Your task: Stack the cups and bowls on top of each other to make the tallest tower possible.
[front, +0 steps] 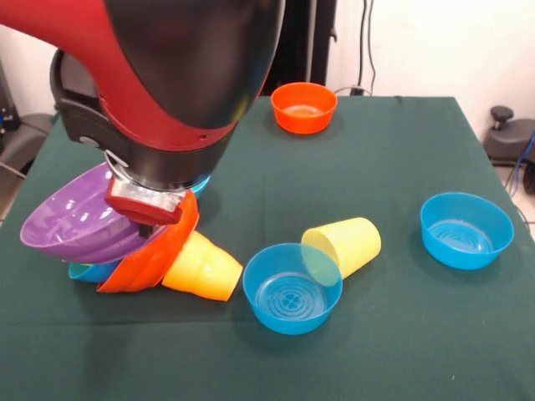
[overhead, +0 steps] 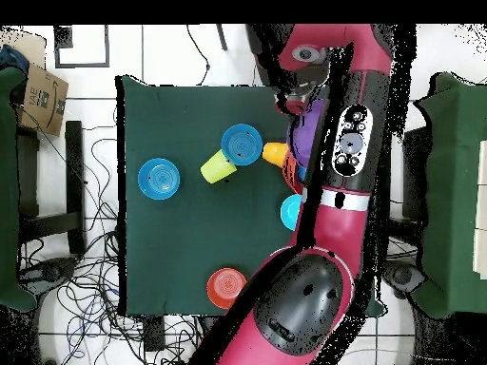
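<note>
My gripper (front: pixel 147 209) hangs low at the table's left, right over a tipped pile. It grips nothing. In the pile, the large purple bowl (front: pixel 75 221) tilts against the large orange bowl (front: pixel 155 255), which stands on edge. An orange cup (front: pixel 205 269) lies on its side with its mouth in that orange bowl. A blue bowl (front: pixel 90 271) peeks out beneath. In the overhead view the arm covers part of the pile.
On the green table (front: pixel 384 351), a medium blue bowl (front: pixel 292 288) stands upright and touches the pale yellow cup (front: pixel 343 244), which lies on its side. Another blue bowl (front: pixel 466 230) sits at the right. A small orange bowl (front: pixel 303 107) is at the far edge. A blue bowl's edge (front: pixel 201 184) shows behind the arm.
</note>
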Available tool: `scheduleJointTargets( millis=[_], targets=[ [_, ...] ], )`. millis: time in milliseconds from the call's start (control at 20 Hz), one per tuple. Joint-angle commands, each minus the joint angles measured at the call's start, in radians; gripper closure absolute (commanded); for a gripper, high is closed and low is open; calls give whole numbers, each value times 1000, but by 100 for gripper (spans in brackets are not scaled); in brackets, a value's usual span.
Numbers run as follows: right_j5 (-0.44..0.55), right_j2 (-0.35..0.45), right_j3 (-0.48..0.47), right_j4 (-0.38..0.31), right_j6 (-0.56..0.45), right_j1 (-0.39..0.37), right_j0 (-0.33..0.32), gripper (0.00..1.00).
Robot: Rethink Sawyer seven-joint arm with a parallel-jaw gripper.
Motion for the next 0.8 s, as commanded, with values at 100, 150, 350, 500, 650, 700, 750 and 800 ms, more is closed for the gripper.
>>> scheduleJointTargets(
  millis=[100, 150, 350, 500, 650, 700, 750, 800],
  targets=[
    [94, -45, -79, -186, 191, 60, 62, 0],
    [88, -42, -81, -187, 198, 69, 63, 0],
    [39, -52, -66, -124, 244, 119, 49, 0],
    [73, -33, -83, -136, 252, 152, 56, 0],
    [131, -22, -104, -202, 252, 154, 76, 0],
    [165, 0, -121, -265, 224, 148, 86, 0],
    [184, 24, -133, -320, 197, 145, 90, 0],
    [212, 80, -150, -424, 140, 141, 91, 0]
  ],
)
